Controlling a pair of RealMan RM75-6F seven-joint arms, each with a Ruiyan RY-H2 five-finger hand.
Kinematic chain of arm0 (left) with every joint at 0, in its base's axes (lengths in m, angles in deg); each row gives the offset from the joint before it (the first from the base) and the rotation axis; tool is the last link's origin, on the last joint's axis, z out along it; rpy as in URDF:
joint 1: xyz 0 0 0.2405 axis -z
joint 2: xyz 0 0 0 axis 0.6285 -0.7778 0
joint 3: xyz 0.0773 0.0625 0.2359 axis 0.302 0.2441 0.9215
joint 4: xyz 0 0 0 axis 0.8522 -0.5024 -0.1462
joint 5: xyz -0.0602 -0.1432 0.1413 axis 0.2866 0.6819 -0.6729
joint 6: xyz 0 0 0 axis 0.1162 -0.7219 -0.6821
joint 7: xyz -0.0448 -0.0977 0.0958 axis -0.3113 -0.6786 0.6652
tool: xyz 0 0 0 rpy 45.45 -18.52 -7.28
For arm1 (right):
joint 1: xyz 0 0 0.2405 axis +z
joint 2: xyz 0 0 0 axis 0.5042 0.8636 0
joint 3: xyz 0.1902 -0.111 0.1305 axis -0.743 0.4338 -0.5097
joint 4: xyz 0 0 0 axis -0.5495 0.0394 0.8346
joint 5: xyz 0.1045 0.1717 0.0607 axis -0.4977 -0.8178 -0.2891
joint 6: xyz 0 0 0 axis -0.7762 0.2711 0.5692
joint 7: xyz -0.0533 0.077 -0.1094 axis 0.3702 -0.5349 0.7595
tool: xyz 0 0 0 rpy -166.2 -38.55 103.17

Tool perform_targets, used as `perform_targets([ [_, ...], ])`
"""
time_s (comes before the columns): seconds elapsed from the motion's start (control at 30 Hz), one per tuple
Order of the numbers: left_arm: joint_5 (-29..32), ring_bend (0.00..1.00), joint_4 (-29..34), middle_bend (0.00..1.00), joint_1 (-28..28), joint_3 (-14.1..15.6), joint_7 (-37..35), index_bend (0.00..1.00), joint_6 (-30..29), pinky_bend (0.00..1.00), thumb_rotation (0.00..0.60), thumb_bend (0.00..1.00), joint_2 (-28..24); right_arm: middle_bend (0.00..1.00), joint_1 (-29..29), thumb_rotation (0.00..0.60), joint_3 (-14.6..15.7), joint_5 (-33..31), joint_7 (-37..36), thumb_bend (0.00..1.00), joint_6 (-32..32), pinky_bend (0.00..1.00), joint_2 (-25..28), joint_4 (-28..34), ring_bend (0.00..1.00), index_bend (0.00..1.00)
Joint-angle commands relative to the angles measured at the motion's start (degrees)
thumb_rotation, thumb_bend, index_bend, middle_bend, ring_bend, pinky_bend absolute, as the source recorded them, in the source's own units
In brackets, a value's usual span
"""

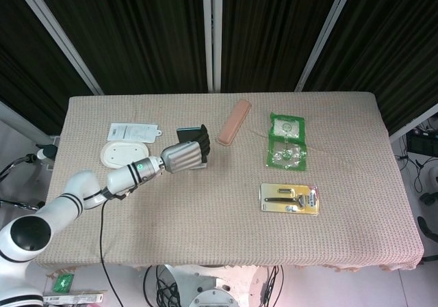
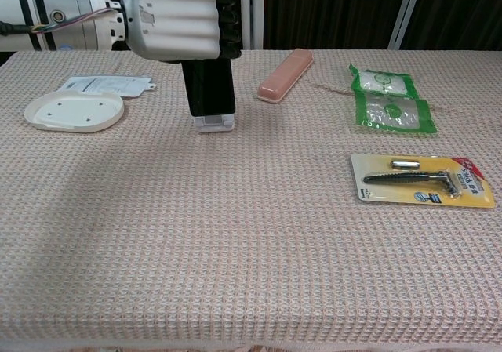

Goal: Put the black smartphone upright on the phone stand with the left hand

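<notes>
Left hand (image 2: 174,21) is gripping the black smartphone (image 2: 209,88) by its upper part, fingers wrapped around the right edge, phone hanging upright. Lower edge is sitting at or just above the white phone stand (image 2: 213,122); whether it is seated on the ledge I cannot tell from the chest view. In the head view the hand (image 1: 183,156) is covering most of the phone and the stand.

Judgement for this step: keep the phone vertical and square to the stand, ease it down until the bottom edge is bearing on the lip, then let the back lean on the support before loosening the fingers. Opening slowly matters, since the stand looks light and could tip or slide on the cloth if dragged sideways.

Right hand is just showing at the right edge of the head view.

Surface: the desk (image 1: 205,211) is wearing a beige waffle-weave cloth, giving some grip. Also lying on it are a white oval dish (image 2: 74,110), a flat white packet (image 2: 106,85), a pink case (image 2: 285,74), green sachets (image 2: 390,99) and a carded razor (image 2: 422,181). Dark pleated curtains are hanging behind.
</notes>
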Motion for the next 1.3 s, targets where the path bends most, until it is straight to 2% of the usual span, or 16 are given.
perform_targets([
  [0.03,0.6,0.39,0.6,0.49,-0.1,0.0,0.0,0.50,0.5,0.28,0.600,0.35,0.1,0.00,0.0,0.600,0.0,0.0,0.0,0.21,0.0,0.00,0.0,0.0,0.00,0.00],
  [0.23,1.4,0.39,1.3,0.49,-0.4,0.4,0.3,0.50,0.6,0.28,0.600,0.35,0.6,0.00,0.0,0.600,0.0,-0.1,0.2,0.22,0.2,0.00,-0.1,-0.1,0.00,0.00],
  [0.67,1.8,0.39,-1.1,0.49,-0.7,1.4,-0.1,0.50,-0.5,0.28,0.600,0.36,2.0,0.00,-0.1,0.600,-0.1,-0.3,0.0,0.22,0.5,0.00,-0.2,-0.4,0.00,0.00],
  [0.77,1.9,0.38,-1.2,0.46,-0.8,1.7,-0.4,0.43,-0.5,0.28,0.600,0.36,2.2,0.00,0.0,0.600,-0.1,-0.4,0.0,0.22,0.7,0.00,-0.2,-0.5,0.00,0.00],
  [0.87,2.1,0.33,-1.2,0.38,-0.5,1.8,-0.3,0.32,-0.2,0.28,0.600,0.36,2.2,0.00,0.0,0.600,-0.2,-0.6,0.2,0.22,0.7,0.00,-0.3,-0.6,0.00,0.00],
  [0.97,2.1,0.25,-0.8,0.26,-0.4,2.0,-0.4,0.19,-0.2,0.27,0.600,0.34,2.1,0.00,0.0,0.600,-0.2,-0.7,0.4,0.22,0.9,0.00,-0.4,-0.8,0.00,0.00],
  [1.03,1.8,0.20,-0.7,0.19,-0.3,2.1,-0.5,0.13,-0.7,0.27,0.600,0.34,2.0,0.00,0.0,0.600,-0.3,-0.9,0.3,0.22,0.9,0.00,-0.5,-0.8,0.00,0.00],
  [1.1,2.1,0.17,-0.8,0.15,-0.5,2.1,-0.7,0.11,-0.8,0.27,0.600,0.34,2.2,0.00,-0.1,0.600,-0.3,-0.9,0.3,0.22,0.9,0.00,-0.5,-0.9,0.00,0.00],
  [1.3,4.0,0.14,0.1,0.14,-0.9,1.2,0.0,0.07,0.2,0.26,0.600,0.32,2.1,0.00,-0.3,0.600,-0.3,-0.9,0.1,0.22,0.6,0.00,-0.4,-1.0,0.00,0.00],
])
